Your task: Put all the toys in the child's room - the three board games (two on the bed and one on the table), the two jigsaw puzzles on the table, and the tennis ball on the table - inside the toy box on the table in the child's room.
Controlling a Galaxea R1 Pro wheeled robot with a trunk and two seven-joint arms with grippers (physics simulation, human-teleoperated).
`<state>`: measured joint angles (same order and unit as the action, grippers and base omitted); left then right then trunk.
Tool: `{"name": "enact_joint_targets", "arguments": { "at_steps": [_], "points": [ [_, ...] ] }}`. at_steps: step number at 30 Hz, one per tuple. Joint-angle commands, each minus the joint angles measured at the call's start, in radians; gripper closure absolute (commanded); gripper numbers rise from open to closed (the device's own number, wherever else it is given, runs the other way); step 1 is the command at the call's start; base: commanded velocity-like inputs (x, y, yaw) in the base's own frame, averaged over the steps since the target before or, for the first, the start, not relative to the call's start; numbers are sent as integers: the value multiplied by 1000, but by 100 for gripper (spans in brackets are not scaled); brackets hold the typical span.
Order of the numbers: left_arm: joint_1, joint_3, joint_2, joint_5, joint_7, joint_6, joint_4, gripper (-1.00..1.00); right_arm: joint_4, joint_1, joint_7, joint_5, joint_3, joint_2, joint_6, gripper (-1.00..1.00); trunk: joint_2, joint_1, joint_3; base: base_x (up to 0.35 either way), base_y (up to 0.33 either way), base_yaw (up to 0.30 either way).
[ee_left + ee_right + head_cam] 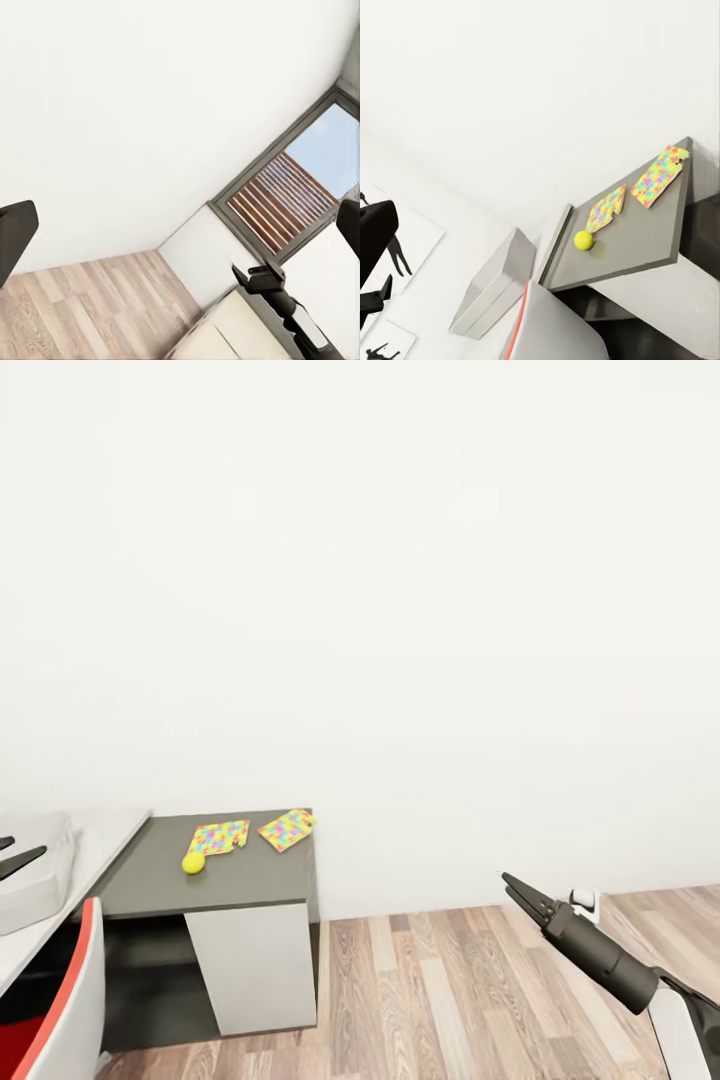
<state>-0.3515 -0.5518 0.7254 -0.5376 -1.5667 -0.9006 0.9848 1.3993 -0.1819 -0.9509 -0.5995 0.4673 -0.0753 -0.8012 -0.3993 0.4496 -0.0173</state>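
Observation:
Two bright multicoloured jigsaw puzzles (218, 837) (287, 829) lie flat on the dark grey table (250, 880) at the left, by the wall. A yellow tennis ball (193, 863) rests just in front of the nearer puzzle. The right wrist view has the same puzzles (606, 208) (658, 176) and ball (583, 240). A pale grey box (35, 880), probably the toy box, sits on the white surface left of the table. My left gripper (18, 852) is open by that box. My right gripper (507, 884) hangs open and empty over the floor, well right of the table.
A red and white chair (70, 1000) stands in front of the white surface, at the lower left. Wooden floor (480, 990) spreads to the right of the table. In the left wrist view a window with slatted blinds (281, 202) sits in a room corner.

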Motion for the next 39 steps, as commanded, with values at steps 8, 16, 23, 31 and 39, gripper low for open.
{"name": "enact_joint_targets", "arguments": {
  "at_steps": [8,16,23,31,39],
  "points": [
    [0,0,0,1,-4,-11,0,-100,-4,-1,-2,-2,1,0,-5,-100,-1,0,-3,-1,0,-279],
    [0,1,-6,1,-4,-11,0,-100,-5,-1,-2,-2,1,-1,-5,-100,-1,0,-6,0,0,-279],
    [0,2,-52,3,-4,-12,11,-100,-5,-1,-2,-2,1,0,-5,-100,-1,0,-9,0,0,-279],
    [-1,66,-102,21,-1,-13,26,-100,-5,-1,-2,-2,1,0,-5,-100,-1,0,-12,0,0,-279],
    [-4,179,-160,25,150,-20,117,-100,-5,-1,-2,-2,1,0,-4,-100,-1,0,-16,0,0,-279]
  ]
}}
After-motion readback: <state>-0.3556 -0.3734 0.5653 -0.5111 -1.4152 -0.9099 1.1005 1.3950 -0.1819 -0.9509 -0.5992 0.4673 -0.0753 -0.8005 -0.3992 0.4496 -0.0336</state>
